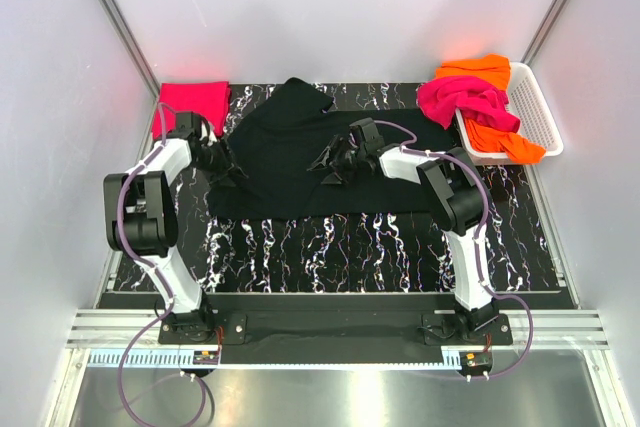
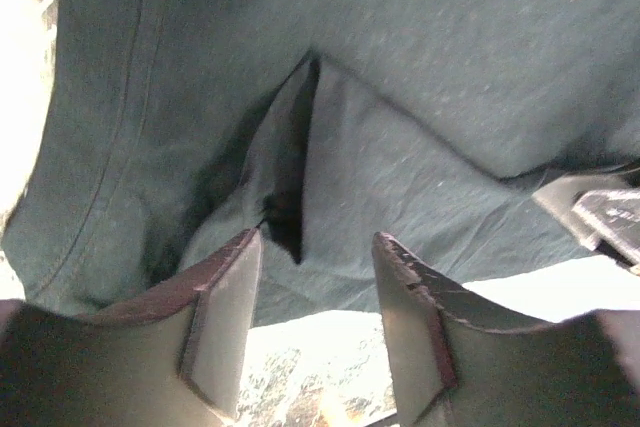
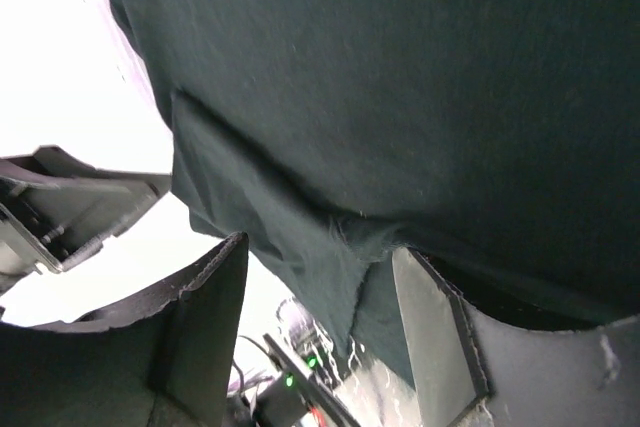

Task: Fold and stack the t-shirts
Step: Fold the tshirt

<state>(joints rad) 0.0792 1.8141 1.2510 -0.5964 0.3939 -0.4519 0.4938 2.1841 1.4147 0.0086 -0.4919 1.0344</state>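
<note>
The large black t-shirt (image 1: 290,152) lies spread on the marbled table, with creases and a folded flap (image 2: 330,137). Its print does not show. My left gripper (image 1: 226,169) is at the shirt's left edge, open (image 2: 318,242), with some of the black cloth between the fingers. My right gripper (image 1: 331,161) is over the shirt's middle, open (image 3: 320,247), and a hanging edge of the black cloth (image 3: 300,237) reaches down between its fingers. A red-pink t-shirt (image 1: 192,99) lies folded at the back left. A magenta t-shirt (image 1: 465,100) and an orange t-shirt (image 1: 505,137) lie crumpled in the basket.
The white lattice basket (image 1: 540,112) stands at the back right corner. Pale walls close in the table on three sides. The dark marbled tabletop (image 1: 350,247) shows in front of the shirt. Each wrist view shows the other gripper nearby, the right one (image 2: 600,209) and the left one (image 3: 60,212).
</note>
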